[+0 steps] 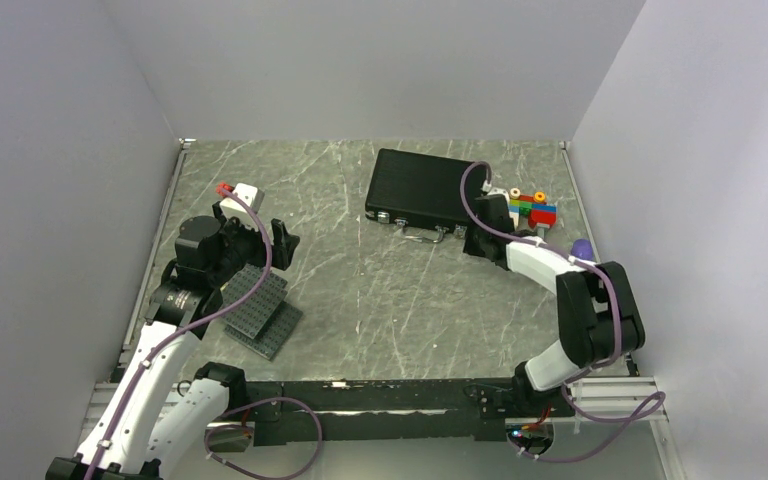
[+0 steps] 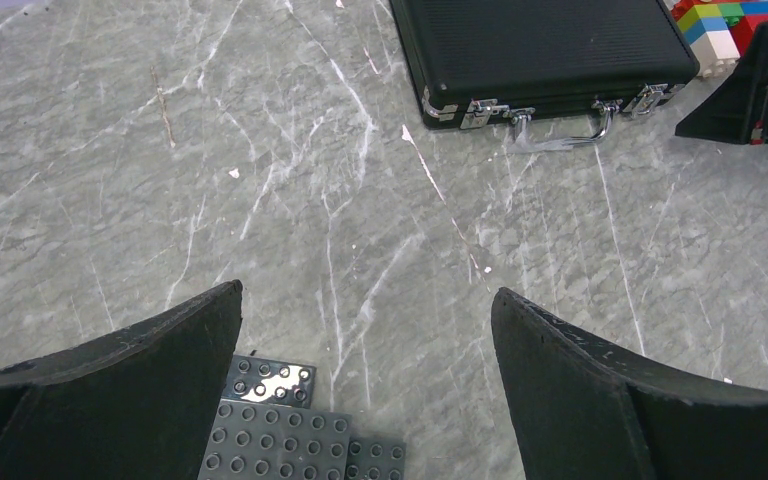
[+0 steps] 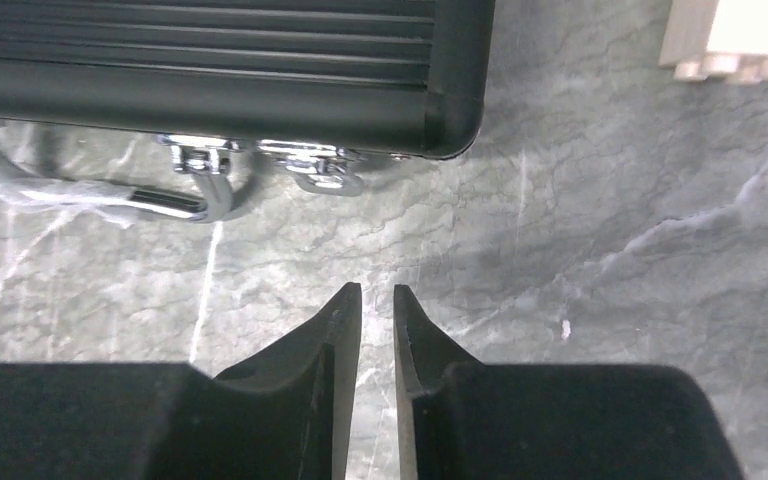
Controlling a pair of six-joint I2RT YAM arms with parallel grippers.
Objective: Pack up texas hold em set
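Observation:
The texas hold em set shows only as its black briefcase (image 1: 422, 188), lying flat with the lid down at the back of the table; its contents are hidden. Its silver handle (image 3: 110, 195) and a silver latch (image 3: 310, 165) face the arms. My right gripper (image 1: 484, 236) hovers just off the case's front right corner (image 3: 450, 110). Its tips (image 3: 377, 290) are shut to a thin slit with nothing between them. My left gripper (image 1: 285, 245) hangs far to the left, open wide and empty (image 2: 368, 290), with the case (image 2: 550, 50) well ahead of it.
Dark grey studded building plates (image 1: 260, 310) lie stacked under the left gripper (image 2: 280, 430). A colourful toy-block figure (image 1: 530, 208) stands right of the case, its white block (image 3: 735, 35) near the right gripper. White walls enclose the marbled table (image 1: 390, 300).

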